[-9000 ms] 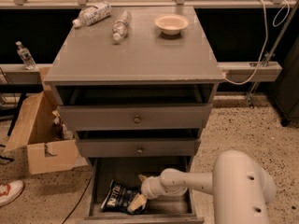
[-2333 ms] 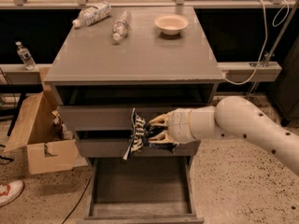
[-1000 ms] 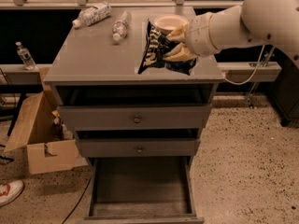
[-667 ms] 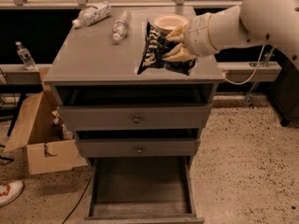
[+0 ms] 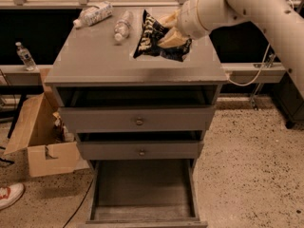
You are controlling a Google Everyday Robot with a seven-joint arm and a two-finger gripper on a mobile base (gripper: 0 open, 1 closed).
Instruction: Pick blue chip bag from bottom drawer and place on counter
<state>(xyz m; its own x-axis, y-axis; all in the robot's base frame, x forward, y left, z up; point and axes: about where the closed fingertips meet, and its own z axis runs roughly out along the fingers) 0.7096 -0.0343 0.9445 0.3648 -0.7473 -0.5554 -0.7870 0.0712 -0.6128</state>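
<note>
The blue chip bag (image 5: 153, 39) is dark navy with white lettering and is held over the counter (image 5: 95, 56), hanging down toward its middle-right part. My gripper (image 5: 169, 32) is shut on the bag's right side, above the counter. The white arm reaches in from the upper right. The bottom drawer (image 5: 142, 194) stands pulled open at the foot of the cabinet and its interior is bare. I cannot tell whether the bag's lower edge touches the counter.
Two clear plastic bottles (image 5: 93, 14) (image 5: 123, 25) lie at the counter's back left. The two upper drawers (image 5: 138, 121) with round knobs are slightly open. A cardboard box (image 5: 40, 141) stands on the floor at left, with a bottle (image 5: 23, 56) on a ledge behind it.
The gripper has lifted the bag out of the bottom drawer, up past the cabinet front and over the counter. Over the last second it has moved up and to the left.
</note>
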